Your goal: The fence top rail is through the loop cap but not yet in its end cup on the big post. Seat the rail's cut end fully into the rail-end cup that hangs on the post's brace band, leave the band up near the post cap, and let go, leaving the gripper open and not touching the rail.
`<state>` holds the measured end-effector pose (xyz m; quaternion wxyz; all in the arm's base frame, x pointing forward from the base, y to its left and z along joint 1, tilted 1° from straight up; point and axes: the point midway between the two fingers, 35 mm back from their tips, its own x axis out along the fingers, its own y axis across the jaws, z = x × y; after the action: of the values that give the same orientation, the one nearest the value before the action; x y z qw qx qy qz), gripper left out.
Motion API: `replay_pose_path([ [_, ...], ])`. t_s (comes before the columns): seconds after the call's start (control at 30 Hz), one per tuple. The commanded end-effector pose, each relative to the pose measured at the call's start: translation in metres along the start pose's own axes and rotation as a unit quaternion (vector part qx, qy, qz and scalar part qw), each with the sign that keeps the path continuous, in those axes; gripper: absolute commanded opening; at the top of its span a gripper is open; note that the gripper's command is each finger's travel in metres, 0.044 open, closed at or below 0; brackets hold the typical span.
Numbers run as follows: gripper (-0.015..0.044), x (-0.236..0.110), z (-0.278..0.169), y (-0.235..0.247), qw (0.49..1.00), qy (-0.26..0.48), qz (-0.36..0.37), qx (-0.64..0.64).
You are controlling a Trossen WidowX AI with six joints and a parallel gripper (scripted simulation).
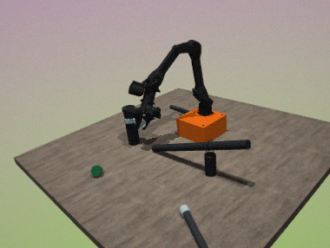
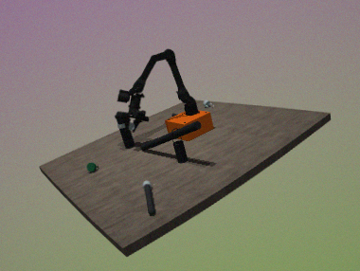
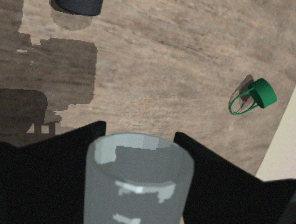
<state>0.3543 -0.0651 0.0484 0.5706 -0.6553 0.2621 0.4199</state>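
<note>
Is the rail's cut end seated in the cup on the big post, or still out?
Still out. The rail lies across the short post, its near end short of the big post, where the gripper clamps the grey rail-end cup.

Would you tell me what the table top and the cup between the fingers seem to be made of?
Table top: looks like dark brown wood, matte, with streaky grain lines. Rail-end cup held in the gripper: appears pale grey metal or plastic, smooth, hollow, thin-walled; the look leaves it open.
</note>
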Motion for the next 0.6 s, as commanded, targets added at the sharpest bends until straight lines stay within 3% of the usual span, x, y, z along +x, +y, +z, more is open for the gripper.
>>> replay_pose_path([
  [0.0, 0.0157, 0.0, 0.0, 0.0, 1.0, 0.0, 0.0, 0.0],
  [0.37, 0.044, -0.016, 0.019, -0.011, 1.0, 0.002, 0.001, 0.004],
  [0.57, 0.044, -0.034, 0.04, -0.021, 1.0, 0.004, 0.0, 0.009],
])
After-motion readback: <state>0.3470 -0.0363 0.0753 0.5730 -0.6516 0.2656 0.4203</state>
